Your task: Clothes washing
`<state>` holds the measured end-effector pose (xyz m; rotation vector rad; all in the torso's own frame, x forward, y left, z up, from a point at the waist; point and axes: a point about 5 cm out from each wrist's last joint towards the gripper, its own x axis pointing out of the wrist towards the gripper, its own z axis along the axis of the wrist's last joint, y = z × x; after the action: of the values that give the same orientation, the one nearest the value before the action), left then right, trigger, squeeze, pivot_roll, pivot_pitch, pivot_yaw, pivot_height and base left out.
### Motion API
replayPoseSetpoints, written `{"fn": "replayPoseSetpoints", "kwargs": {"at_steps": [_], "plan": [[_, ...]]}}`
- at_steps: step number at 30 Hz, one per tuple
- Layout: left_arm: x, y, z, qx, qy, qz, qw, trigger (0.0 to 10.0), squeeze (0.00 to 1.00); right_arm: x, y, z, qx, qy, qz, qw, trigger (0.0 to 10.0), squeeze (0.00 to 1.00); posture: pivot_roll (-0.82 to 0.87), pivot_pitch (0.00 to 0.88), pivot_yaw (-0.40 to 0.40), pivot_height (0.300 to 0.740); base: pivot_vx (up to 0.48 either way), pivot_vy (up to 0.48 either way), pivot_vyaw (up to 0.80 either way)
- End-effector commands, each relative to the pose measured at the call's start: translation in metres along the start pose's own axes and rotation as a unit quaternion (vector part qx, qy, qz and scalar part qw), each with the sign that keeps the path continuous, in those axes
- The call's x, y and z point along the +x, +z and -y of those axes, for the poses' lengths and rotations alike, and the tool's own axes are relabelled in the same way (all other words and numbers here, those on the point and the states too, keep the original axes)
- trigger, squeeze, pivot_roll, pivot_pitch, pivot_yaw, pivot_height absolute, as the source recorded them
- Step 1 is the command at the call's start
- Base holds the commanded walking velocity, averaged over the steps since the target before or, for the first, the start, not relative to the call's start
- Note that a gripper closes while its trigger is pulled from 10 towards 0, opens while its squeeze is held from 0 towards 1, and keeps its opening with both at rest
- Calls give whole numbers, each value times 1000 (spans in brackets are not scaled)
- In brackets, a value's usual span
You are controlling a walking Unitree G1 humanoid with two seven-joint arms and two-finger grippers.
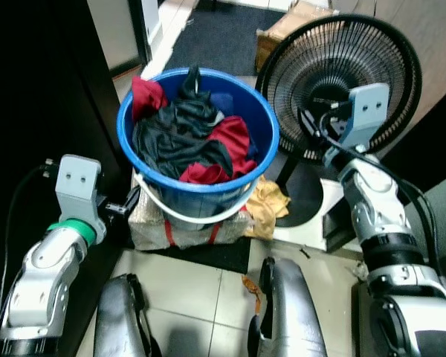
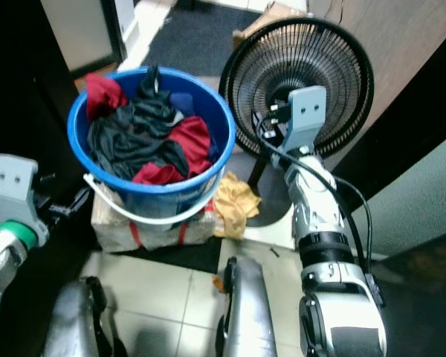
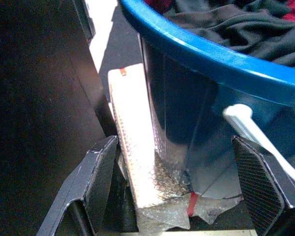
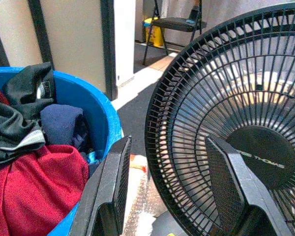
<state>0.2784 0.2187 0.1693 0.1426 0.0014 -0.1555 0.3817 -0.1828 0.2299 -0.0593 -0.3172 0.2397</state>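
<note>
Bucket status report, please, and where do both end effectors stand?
Left end effector open beside bucket. Right end effector open between bucket and fan. Clothes inside. Fan close.

Lettering appears on the centre hub of the black fan point(image 4: 265, 157), seen in the right wrist view: a short line of pale raised capitals, upside down in that view and too blurred to read with certainty. A small tag on the dark garment point(image 4: 27, 91) in the blue bucket point(image 4: 96, 115) is illegible.
</note>
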Motion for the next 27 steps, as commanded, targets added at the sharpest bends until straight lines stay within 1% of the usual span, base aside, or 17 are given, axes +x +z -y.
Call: {"fn": "replayPoseSetpoints", "kwargs": {"at_steps": [1,2,6,8,11,12,13,15,16,18,19,20,22,23,24,26,27], "plan": [[-8,1,8,7,-19,1,1000,10000,0,-5,-7,0,8,-1,-11,1000,10000,0,20,156,5,440,0,0,0],[-13,6,8,11,-22,7,1000,10000,0,-4,-5,-1,8,1,-8,1000,10000,0,21,155,3,440,0,0,0],[-16,16,7,7,-29,18,999,10000,0,-3,-3,-2,9,4,-4,1000,10000,0,24,153,4,440,0,0,0],[-10,47,10,-37,-45,58,997,10000,0,-2,-1,-2,9,3,-1,1000,10000,0,28,151,5,440,0,0,0],[-10,47,10,-37,-45,58,997,10000,0,-2,-1,-2,9,3,-1,1000,10000,0,28,151,5,440,0,0,0],[-6,65,12,-59,-51,79,994,10000,0,-2,0,-1,9,1,0,1000,10000,0,28,151,5,440,0,0,0],[-6,65,12,-59,-51,79,994,10000,0,-2,0,-1,9,1,0,1000,10000,0,28,151,5,440,0,0,0],[18,99,15,-70,-38,128,989,10000,0,-1,-1,-1,11,-4,-2,1000,10000,0,25,143,3,440,0,0,0],[18,99,15,-70,-38,128,989,10000,0,-1,-1,-1,11,-4,-2,1000,10000,0,25,143,3,440,0,0,0],[43,112,22,-68,-24,135,988,10000,0,-1,-2,-3,12,-3,-4,1000,10000,0,22,142,6,440,0,0,0],[48,113,24,-68,-22,131,989,10000,0,-1,-2,-4,12,-3,-4,1000,10000,0,22,142,6,440,0,0,0],[48,113,24,-68,-22,131,989,10000,0,-1,-2,-4,12,-3,-4,1000,10000,0,22,142,6,440,0,0,0],[66,111,32,-69,-6,117,991,10000,0,1,-3,-2,11,-8,-9,1000,10000,0,19,145,4,440,0,0,0],[79,111,35,-75,9,111,991,10000,0,5,-4,-4,11,-9,-15,1000,10000,0,11,152,1,440,0,0,0],[79,111,35,-75,9,111,991,10000,0,5,-4,-4,11,-9,-15,1000,10000,0,11,152,1,440,0,0,0],[95,112,37,-86,24,101,991,10000,0,15,-2,-12,12,2,-19,1000,10000,0,8,155,2,440,0,0,0],[95,112,37,-86,24,101,991,10000,0,15,-2,-12,12,2,-19,1000,10000,0,8,155,2,440,0,0,0]]}}
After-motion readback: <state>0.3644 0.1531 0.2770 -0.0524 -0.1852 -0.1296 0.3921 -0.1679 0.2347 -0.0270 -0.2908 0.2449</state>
